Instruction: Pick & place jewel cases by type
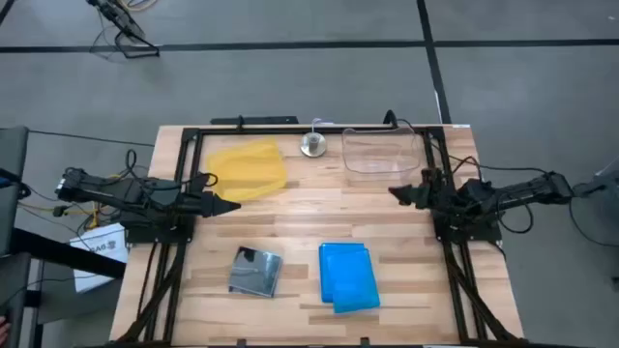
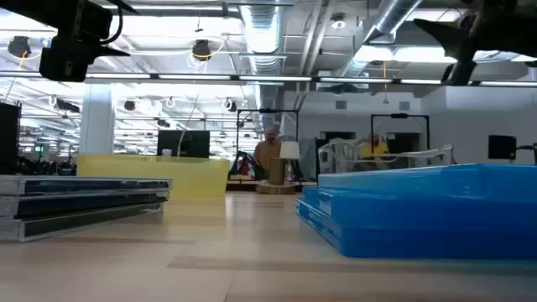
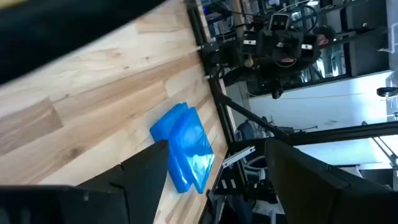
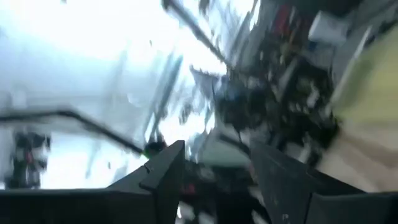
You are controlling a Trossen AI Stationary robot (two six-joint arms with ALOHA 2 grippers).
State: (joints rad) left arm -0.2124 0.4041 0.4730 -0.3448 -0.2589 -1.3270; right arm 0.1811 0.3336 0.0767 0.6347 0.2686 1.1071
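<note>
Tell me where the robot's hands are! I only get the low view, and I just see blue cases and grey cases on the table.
Observer: From above, the left hand hovers at the edge of the yellow tray, holding nothing.
Operator: And the other one?
Observer: The right hand is across the table, next to the clear tub, also empty.
Operator: Do the two piles touch?
Observer: No. The blue jewel cases lie beside the grey jewel cases with bare wood between them.
</note>
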